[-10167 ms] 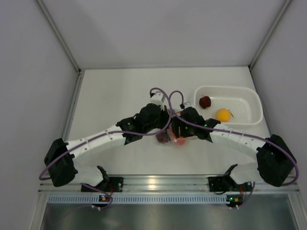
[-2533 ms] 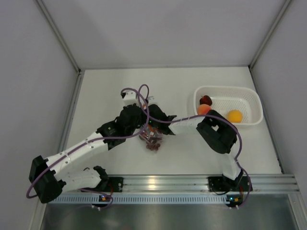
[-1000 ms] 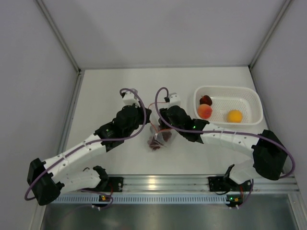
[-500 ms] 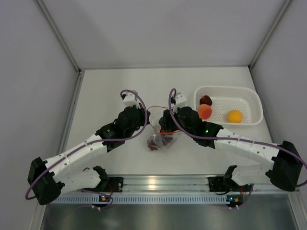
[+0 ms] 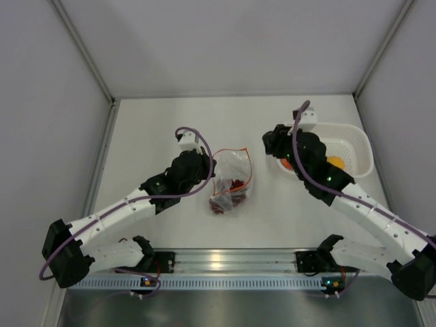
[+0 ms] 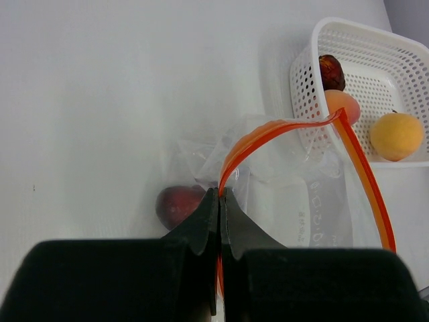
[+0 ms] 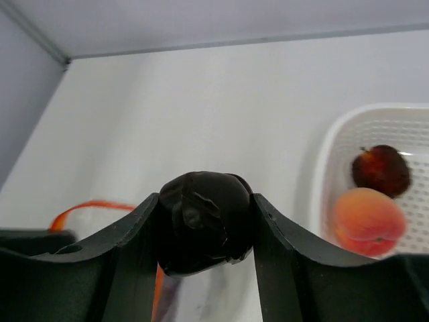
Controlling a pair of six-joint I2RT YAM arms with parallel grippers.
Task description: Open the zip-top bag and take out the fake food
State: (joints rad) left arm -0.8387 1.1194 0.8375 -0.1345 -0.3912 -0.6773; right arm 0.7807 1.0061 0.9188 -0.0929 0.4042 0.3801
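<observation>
The clear zip-top bag (image 5: 230,180) lies open at the table's middle, its red-orange zip strip (image 6: 295,131) arched up. My left gripper (image 6: 220,194) is shut on the strip's edge, at the bag's left side in the top view (image 5: 204,165). A dark red fruit (image 6: 177,204) and purple-red pieces (image 5: 225,199) remain inside. My right gripper (image 7: 204,225) is shut on a blackish fruit piece (image 7: 201,221) and holds it above the table by the white basket's left end (image 5: 274,143). The basket holds a peach (image 7: 367,220), a dark red fruit (image 7: 381,169) and an orange-yellow fruit (image 5: 335,162).
The white perforated basket (image 5: 354,139) stands at the back right. Grey walls enclose the table on three sides. A metal rail (image 5: 225,259) runs along the near edge.
My right gripper has pulled out of the bag with the blackish piece and moved right and back to the basket's left end. The bag has spread open. My left gripper keeps its hold.
</observation>
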